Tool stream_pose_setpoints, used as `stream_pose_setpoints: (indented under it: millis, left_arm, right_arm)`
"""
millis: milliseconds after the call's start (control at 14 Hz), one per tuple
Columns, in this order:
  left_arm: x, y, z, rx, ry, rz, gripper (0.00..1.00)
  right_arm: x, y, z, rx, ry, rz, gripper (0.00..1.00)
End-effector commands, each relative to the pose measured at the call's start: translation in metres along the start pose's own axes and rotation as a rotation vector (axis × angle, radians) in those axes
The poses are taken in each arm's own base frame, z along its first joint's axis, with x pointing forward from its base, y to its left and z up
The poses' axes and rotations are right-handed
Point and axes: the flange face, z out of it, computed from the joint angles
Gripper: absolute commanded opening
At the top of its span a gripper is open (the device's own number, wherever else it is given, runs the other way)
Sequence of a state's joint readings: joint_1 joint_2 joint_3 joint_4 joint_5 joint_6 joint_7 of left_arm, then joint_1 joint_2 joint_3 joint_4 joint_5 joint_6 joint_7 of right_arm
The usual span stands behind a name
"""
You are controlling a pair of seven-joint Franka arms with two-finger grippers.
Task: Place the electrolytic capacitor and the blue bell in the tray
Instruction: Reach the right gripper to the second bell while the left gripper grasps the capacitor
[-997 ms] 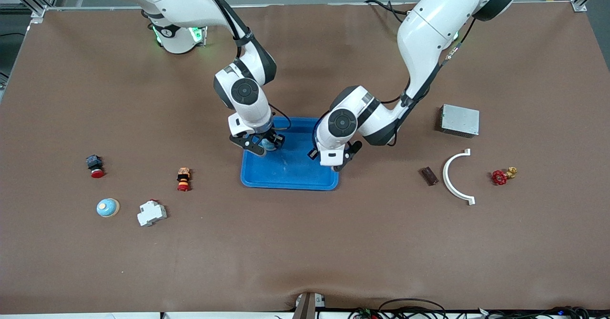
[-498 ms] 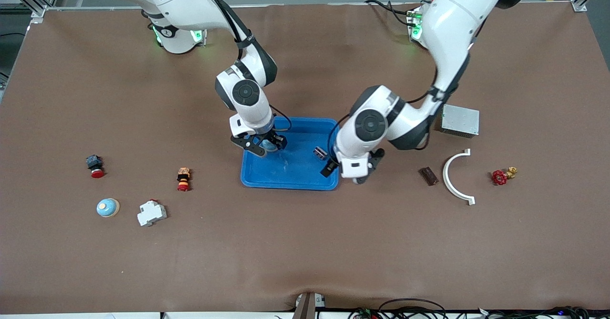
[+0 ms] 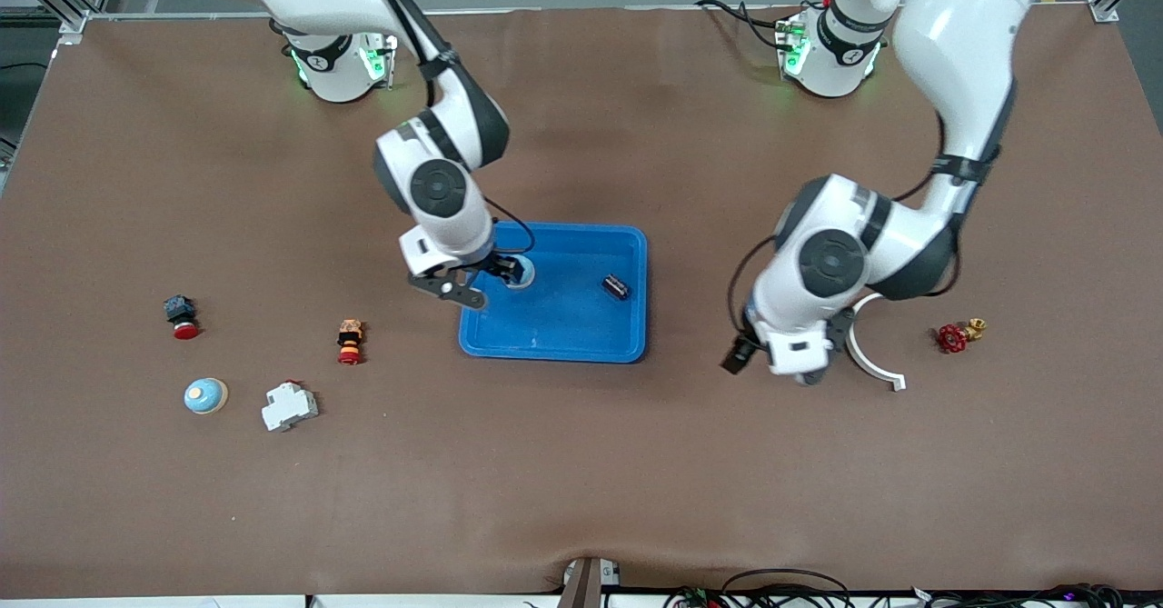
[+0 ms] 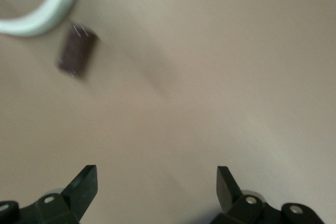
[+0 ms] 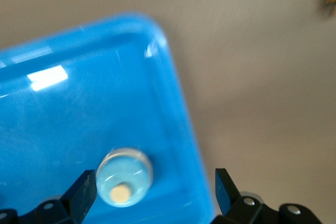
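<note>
The bright-blue tray [image 3: 556, 328] lies mid-table. A small dark electrolytic capacitor [image 3: 616, 286] rests in it, at the side toward the left arm's end. The blue bell [image 3: 521, 273] sits in the tray's corner toward the right arm's base, partly covered by my right gripper [image 3: 474, 281]. In the right wrist view the blue bell [image 5: 124, 183] stands free on the tray [image 5: 185, 124] floor, close to one finger of the open right gripper [image 5: 156, 190]. My left gripper [image 3: 789, 367] hangs open over bare table beside the white arc. The left gripper [image 4: 156, 187] holds nothing.
A white arc piece [image 3: 874, 370] [image 4: 37, 17] and a brown block [image 4: 76, 56] lie under the left arm, a red valve [image 3: 952, 338] farther along. Toward the right arm's end lie a second blue bell [image 3: 205, 395], a white breaker [image 3: 289, 405] and two red-button switches [image 3: 184, 317] [image 3: 350, 342].
The left gripper let go of the capacitor in the tray and swung away toward the left arm's end. The right gripper opened off the bell and shifted slightly toward the right arm's end.
</note>
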State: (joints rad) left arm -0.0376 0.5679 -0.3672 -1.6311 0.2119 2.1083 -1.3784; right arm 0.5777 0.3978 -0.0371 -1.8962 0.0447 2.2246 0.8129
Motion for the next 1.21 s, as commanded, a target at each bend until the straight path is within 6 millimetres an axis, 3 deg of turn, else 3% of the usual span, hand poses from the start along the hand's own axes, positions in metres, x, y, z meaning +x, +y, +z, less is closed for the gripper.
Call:
stream_pose_setpoints:
  millis: [0, 71, 285, 427, 712, 854, 997, 1139]
  left_arm:
    - [0.035, -0.045, 0.018, 0.065, -0.004, 0.088, 1.00]
    - [0.044, -0.051, 0.023, 0.079, 0.004, 0.103, 1.00]
    - [0.072, -0.069, 0.056, 0.135, 0.054, 0.128, 1.00]
    - [0.092, -0.078, 0.075, 0.126, 0.046, 0.108, 1.00]
    - [0.091, -0.075, 0.101, 0.083, 0.031, 0.113, 1.00]
    - [0.086, -0.071, 0.115, 0.061, 0.022, 0.118, 0.98]
    - [0.084, -0.074, 0.124, 0.065, 0.013, 0.121, 0.83]
    - [0.082, -0.074, 0.128, 0.067, 0.008, 0.123, 0.42]
  right_arm:
    - [0.039, 0.052, -0.026, 0.018, 0.006, -0.109, 1.00]
    - [0.057, 0.070, -0.030, 0.025, 0.017, -0.170, 1.00]
    - [0.128, 0.151, -0.042, 0.045, 0.056, -0.338, 1.00]
    - [0.160, 0.195, -0.048, 0.045, 0.076, -0.456, 1.00]
    - [0.217, 0.264, -0.029, 0.038, 0.081, -0.565, 1.00]
    - [0.231, 0.279, -0.019, 0.033, 0.080, -0.609, 1.00]
    - [0.251, 0.301, -0.006, 0.030, 0.081, -0.646, 1.00]
    - [0.277, 0.327, 0.014, 0.025, 0.082, -0.701, 1.00]
